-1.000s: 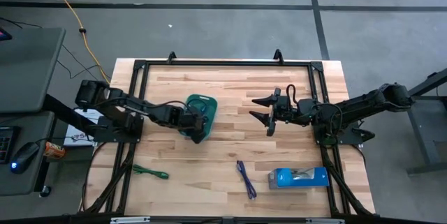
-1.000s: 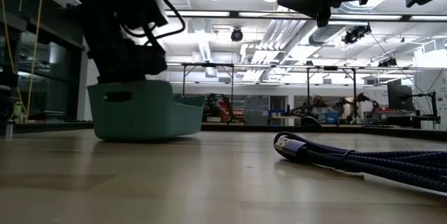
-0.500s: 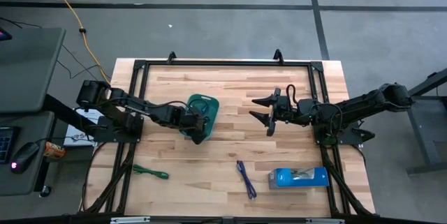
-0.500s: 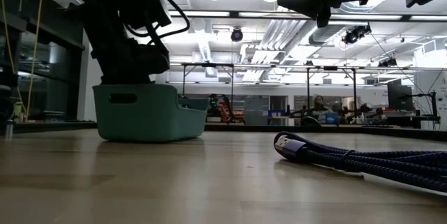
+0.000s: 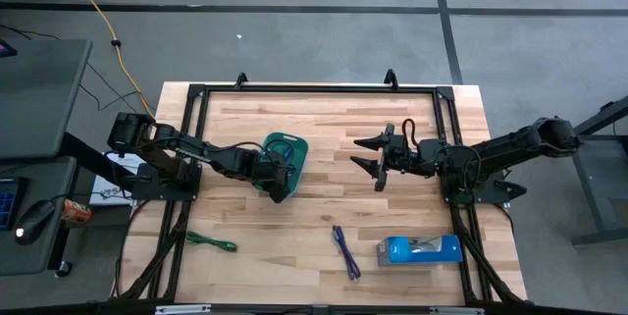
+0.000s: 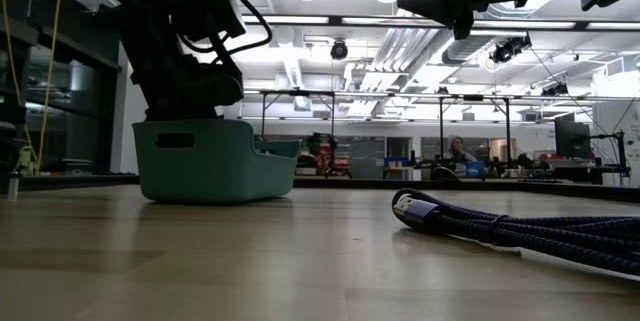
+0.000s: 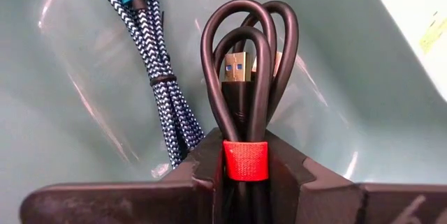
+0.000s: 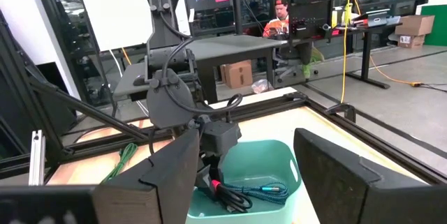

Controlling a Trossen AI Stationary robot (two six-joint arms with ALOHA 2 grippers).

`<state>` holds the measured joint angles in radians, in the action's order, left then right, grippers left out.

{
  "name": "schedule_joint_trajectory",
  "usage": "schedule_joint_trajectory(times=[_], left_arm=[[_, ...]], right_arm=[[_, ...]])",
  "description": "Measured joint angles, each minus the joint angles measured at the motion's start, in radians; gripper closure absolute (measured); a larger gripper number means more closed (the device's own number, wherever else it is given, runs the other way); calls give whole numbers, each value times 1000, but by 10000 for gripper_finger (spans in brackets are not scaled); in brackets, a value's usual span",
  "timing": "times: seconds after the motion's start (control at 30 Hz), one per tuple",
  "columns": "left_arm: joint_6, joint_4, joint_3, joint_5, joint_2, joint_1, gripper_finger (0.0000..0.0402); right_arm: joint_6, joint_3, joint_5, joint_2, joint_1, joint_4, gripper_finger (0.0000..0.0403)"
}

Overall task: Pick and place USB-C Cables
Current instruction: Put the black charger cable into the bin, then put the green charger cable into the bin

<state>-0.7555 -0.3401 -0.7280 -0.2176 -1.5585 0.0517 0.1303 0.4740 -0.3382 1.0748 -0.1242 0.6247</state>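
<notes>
My left gripper point(image 5: 278, 180) reaches down into the teal tray point(image 5: 294, 144) and is shut on a black cable bundle point(image 7: 246, 77) bound with a red strap. A light blue braided cable point(image 7: 150, 56) lies on the tray floor beside it. On the table's near part a green cable point(image 5: 211, 243) lies at the left and a dark blue-purple cable point(image 5: 345, 251) in the middle. That dark blue-purple cable also lies close in the low view point(image 6: 500, 226). My right gripper point(image 5: 368, 158) hangs open and level above the table, right of the tray, holding nothing. My left gripper pinches the black bundle at its red strap point(image 7: 245, 155), one finger point(image 7: 202, 165) on each side. The fingers slant down from above into the tray and lie along the bundle. The looped end with the plugs point(image 7: 237, 63) sticks out past the fingertips over the tray floor.
A bright blue box point(image 5: 419, 248) lies at the near right. A black frame point(image 5: 314, 89) runs around the table's edges. Bare wood lies between the tray and the near cables. A person sits at a desk far behind the table point(image 8: 283, 15).
The teal tray stood slightly tipped a second ago. It has settled level and shifted a little on the table, with my left gripper still inside it. My right arm has kept still.
</notes>
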Motion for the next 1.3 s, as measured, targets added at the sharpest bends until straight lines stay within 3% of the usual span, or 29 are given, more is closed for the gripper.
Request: schedule_joint_trajectory(times=[0.7,0.83,1.1,1.3], left_arm=[[-4,3,0,-8,0,0,336],[-3,3,0,-16,0,0,307],[0,1,0,1,1,0,214],[1,4,-2,-7,2,0,191]], right_arm=[[0,0,0,0,0,0,176],[0,0,0,0,0,0,176],[0,0,0,0,0,0,176],[0,0,0,0,0,0,176]])
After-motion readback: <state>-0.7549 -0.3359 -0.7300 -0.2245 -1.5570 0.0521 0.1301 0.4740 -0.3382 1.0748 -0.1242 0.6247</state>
